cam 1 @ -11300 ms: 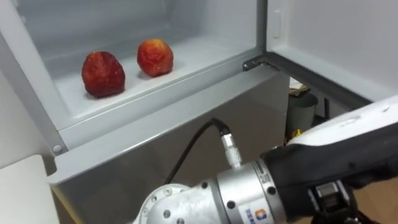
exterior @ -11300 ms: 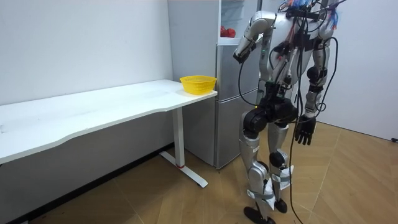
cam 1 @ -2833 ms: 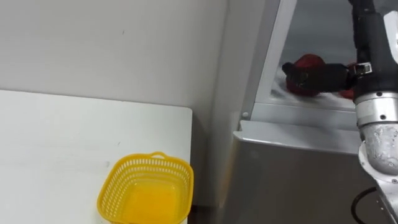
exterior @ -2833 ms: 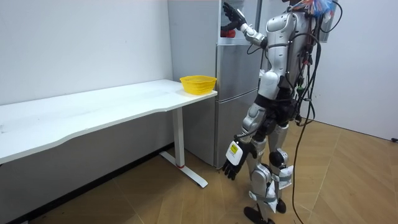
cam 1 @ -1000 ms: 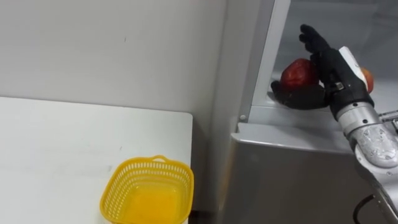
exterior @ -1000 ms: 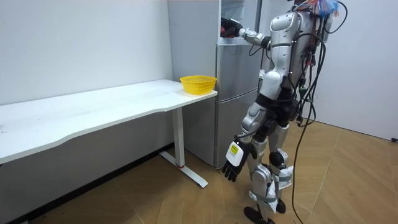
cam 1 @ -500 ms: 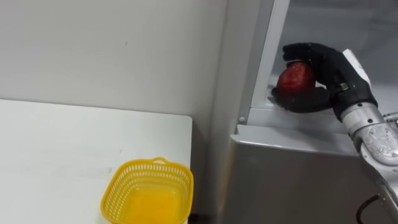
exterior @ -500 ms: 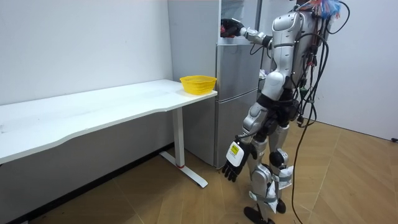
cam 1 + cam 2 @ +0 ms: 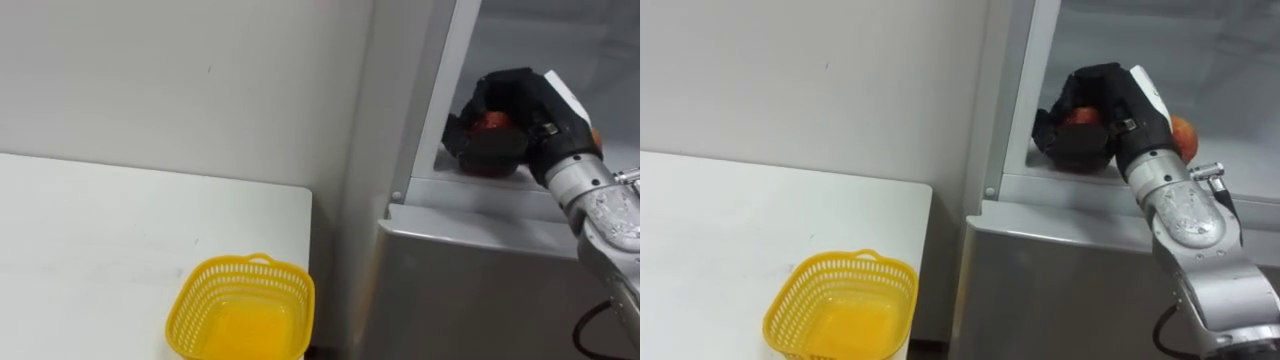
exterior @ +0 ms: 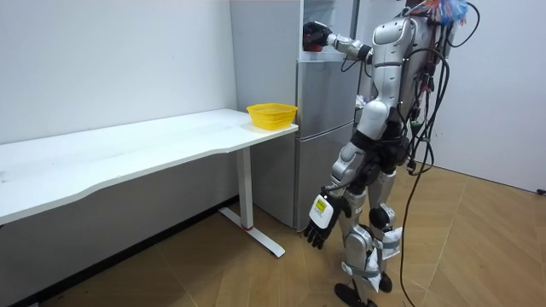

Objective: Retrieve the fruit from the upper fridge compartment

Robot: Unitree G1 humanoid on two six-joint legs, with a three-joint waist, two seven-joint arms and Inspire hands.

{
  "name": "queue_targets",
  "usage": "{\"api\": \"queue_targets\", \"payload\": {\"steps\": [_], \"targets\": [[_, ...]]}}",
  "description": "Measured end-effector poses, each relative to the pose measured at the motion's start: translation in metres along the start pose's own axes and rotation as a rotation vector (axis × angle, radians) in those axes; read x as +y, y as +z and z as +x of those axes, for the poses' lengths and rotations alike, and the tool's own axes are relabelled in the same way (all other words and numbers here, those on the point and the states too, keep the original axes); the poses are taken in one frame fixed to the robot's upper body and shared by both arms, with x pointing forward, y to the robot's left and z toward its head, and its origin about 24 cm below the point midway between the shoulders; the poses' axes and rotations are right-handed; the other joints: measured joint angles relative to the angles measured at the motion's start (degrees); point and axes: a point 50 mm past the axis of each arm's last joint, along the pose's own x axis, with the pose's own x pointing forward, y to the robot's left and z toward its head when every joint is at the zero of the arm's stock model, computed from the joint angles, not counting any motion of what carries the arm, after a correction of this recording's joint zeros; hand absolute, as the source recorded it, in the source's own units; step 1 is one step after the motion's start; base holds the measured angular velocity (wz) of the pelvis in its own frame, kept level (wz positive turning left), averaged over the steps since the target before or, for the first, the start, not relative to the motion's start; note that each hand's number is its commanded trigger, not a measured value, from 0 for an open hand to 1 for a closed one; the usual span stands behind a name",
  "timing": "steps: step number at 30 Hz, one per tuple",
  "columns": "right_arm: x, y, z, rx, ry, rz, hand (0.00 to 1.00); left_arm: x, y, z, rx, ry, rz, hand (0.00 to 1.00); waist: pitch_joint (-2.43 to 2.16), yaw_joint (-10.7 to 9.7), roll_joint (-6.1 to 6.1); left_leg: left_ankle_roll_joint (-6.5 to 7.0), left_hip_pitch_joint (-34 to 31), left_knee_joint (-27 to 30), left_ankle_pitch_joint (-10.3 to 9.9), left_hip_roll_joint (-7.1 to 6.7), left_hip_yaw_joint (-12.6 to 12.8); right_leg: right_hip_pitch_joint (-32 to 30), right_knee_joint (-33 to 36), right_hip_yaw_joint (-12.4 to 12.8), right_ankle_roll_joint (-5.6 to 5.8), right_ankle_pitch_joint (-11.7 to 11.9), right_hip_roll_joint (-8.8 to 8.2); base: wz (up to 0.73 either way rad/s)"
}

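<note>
Left eye view, 2 o'clock: the right robot hand [image 9: 522, 98] wraps round the red fruit [image 9: 489, 122]. It looks light and squashy, so hold its middle softly.

Bare test room, lab-like, fitted out with a few household pieces. All round, plain white walls [image 10: 111, 60]; underfoot, a pale wood-plank floor [image 10: 478, 247]. A tall silver three-door fridge [image 10: 320, 145] stands against the wall with its upper compartment open. Just beside it is a long white table [image 10: 128, 153], with a yellow plastic mesh basket [image 10: 272, 119] at its near end.
</note>
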Motion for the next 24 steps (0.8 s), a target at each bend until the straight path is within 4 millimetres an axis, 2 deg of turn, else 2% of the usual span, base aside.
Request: {"api": "queue_targets", "payload": {"steps": [5,6,7,8,9,24], "targets": [[0.0001,0.0004,0.0000,-0.003,0.001,0.000,1.00,0.0003,0.0004,0.0000,-0.001,0.001,0.000,0.00,0.00,0.0,0.01,0.00,0.0,-0.1,0.0,0.00,-0.1,0.0,0.0,0.0,0.00,0.0,0.02,0.00],[0.0001,0.0004,0.0000,-0.003,0.001,0.000,0.93,0.0003,0.0004,0.0000,-0.001,0.001,0.000,0.00,0.00,0.0,0.01,0.00,0.0,-0.1,0.0,0.00,-0.1,0.0,0.0,0.0,0.00,0.0,0.02,0.00],[0.0001,0.0005,0.0000,-0.003,0.001,0.000,0.58,0.0003,0.0004,0.0000,-0.001,0.001,0.000,0.00,0.00,0.0,0.01,0.00,0.0,-0.1,0.0,0.00,-0.1,0.0,0.0,0.0,0.00,0.0,0.02,0.00],[0.0002,0.0005,0.0000,-0.003,0.001,0.000,0.32,0.0003,0.0004,0.0000,-0.001,0.001,0.000,0.00,-0.01,0.0,0.01,0.00,0.0,-0.1,0.0,0.00,-0.1,0.0,0.0,0.0,0.00,0.0,0.02,0.00],[0.0003,0.0005,0.0000,-0.004,0.001,-0.002,0.00,0.0003,0.0004,0.0000,-0.001,0.001,0.000,0.00,-0.01,-0.1,0.01,0.00,0.0,-0.1,0.0,0.00,-0.1,0.0,0.0,0.0,0.00,0.0,0.02,0.00],[0.0038,-0.0012,0.0000,0.015,0.023,-0.041,0.00,0.0022,0.0030,0.0001,0.005,0.008,-0.002,0.00,-0.10,-0.3,0.17,0.00,0.0,0.1,0.0,-0.01,-0.1,0.1,0.0,0.1,-0.01,0.0,0.00,0.00]]}}
